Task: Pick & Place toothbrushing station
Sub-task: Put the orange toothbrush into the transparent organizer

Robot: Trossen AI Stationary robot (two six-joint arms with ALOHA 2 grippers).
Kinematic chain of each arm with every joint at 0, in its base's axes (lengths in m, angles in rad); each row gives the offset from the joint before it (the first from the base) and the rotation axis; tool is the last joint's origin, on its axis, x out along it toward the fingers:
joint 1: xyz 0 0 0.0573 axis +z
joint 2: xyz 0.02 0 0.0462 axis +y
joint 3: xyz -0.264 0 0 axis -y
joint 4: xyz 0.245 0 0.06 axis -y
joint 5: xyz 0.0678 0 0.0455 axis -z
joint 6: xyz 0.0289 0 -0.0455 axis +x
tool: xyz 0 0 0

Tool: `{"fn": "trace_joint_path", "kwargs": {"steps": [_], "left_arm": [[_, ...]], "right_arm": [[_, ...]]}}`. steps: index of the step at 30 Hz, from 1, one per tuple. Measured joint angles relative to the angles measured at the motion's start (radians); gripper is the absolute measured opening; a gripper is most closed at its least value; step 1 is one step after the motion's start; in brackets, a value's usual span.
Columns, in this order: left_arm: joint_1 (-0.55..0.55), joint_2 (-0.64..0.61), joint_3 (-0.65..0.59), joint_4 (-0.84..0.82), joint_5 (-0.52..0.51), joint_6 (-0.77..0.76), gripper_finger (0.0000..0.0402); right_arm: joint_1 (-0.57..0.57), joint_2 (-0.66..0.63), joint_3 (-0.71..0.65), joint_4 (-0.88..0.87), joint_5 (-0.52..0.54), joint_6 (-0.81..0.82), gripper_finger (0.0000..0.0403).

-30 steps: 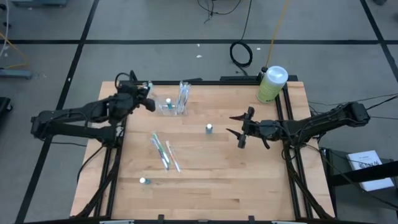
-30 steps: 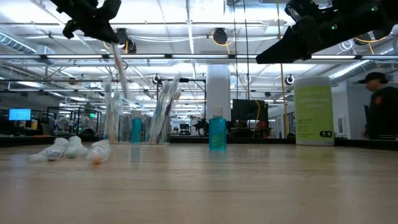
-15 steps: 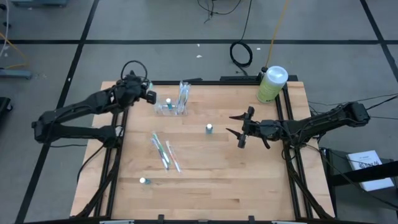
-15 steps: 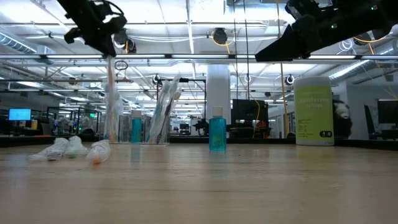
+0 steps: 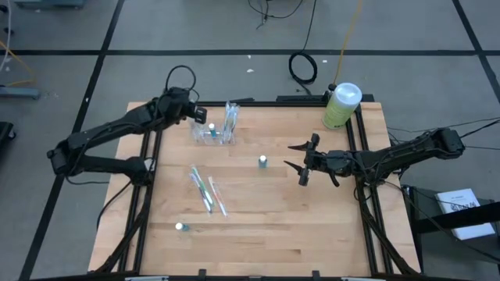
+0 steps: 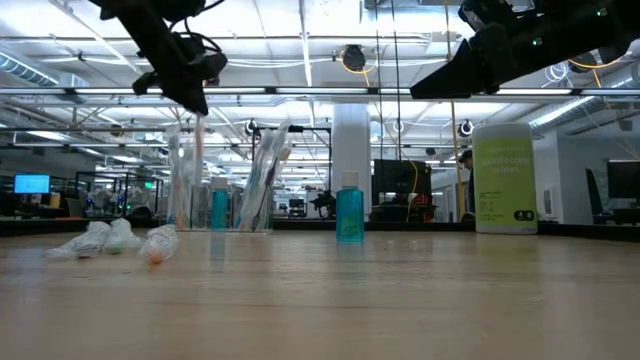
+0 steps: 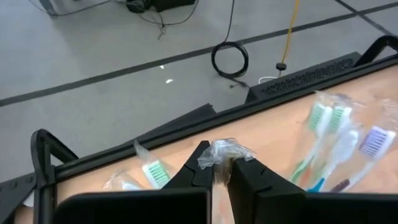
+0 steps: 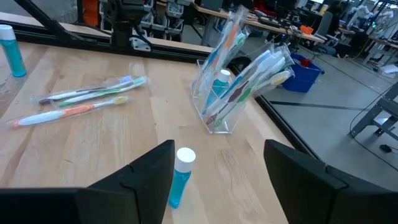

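High view: reaching from the left edge toward the upper middle, with the left gripper (image 5: 200, 116) hanging just over the left end of the toothbrushing station (image 5: 219, 129), jaws pinched together on a wrapped toothbrush (image 5: 205, 120) too small to read here; lying well apart to the lower left of the holder, three more wrapped toothbrushes (image 5: 206, 190) on the table (image 5: 312, 226); waiting mid-right, the right gripper (image 5: 306, 162), fingers spread wide and holding nothing

Low view: standing upright at left of centre, the station (image 6: 225, 195); dangling nearly vertical from the left gripper (image 6: 190, 95) straight down into the holder's leftmost cup, the toothbrush (image 6: 198, 150), long axis matching the cup's, so probably only lowering and letting go remaining

Left wrist view: clamping crinkled clear wrapper (image 7: 224, 152) between shut fingers (image 7: 202, 171), with bristle heads of stored brushes at right

Right wrist view: sitting beyond the open fingers, a small blue bottle (image 8: 180, 176), the station (image 8: 233, 93) farther off
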State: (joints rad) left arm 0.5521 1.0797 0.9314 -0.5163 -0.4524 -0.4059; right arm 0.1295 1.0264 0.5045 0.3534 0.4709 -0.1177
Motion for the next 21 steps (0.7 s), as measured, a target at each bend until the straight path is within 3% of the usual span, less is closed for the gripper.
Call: {"fn": "trace_joint_path", "kwargs": {"steps": [21], "left_arm": [[0.061, 0.015, -0.176, 0.135, 0.035, -0.094, 0.0008]], "right_arm": [[0.000, 0.000, 0.000, -0.007, 0.000, 0.005, 0.0242]]}}
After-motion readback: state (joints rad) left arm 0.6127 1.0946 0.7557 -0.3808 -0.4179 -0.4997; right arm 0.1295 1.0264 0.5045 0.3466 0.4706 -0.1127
